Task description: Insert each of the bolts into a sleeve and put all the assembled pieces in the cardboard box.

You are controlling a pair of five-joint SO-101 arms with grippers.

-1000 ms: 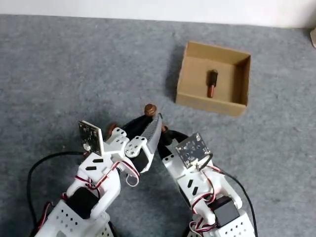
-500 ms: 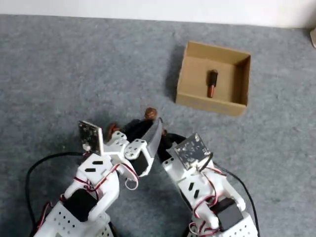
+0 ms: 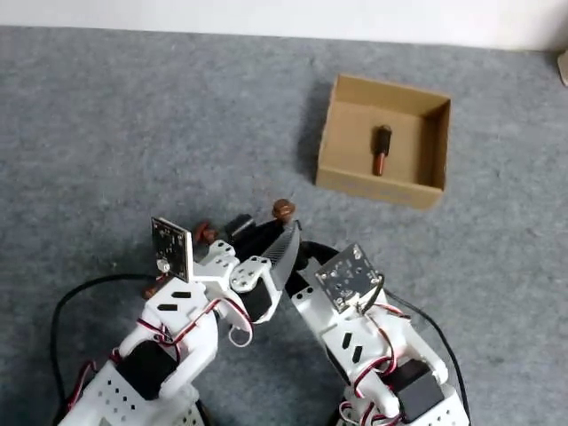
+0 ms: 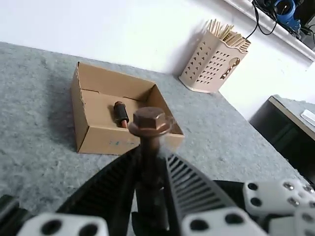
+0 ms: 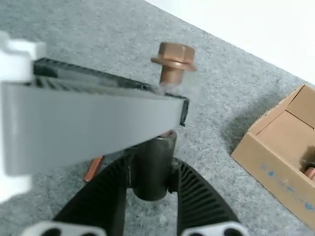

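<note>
Overhead, left gripper (image 3: 279,231) pinches bolt (image 3: 283,210); right wrist view reveals right gripper (image 5: 153,164) clasping sleeve (image 5: 153,147).

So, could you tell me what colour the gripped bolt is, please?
The bolt is copper-brown, clearest in the left wrist view.

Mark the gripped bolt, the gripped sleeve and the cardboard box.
bolt (image 4: 149,122), left wrist view, on its hex head.
sleeve (image 5: 153,164), right wrist view, on its dark side wall.
cardboard box (image 3: 377,188), high view, on its near outer wall.
</note>
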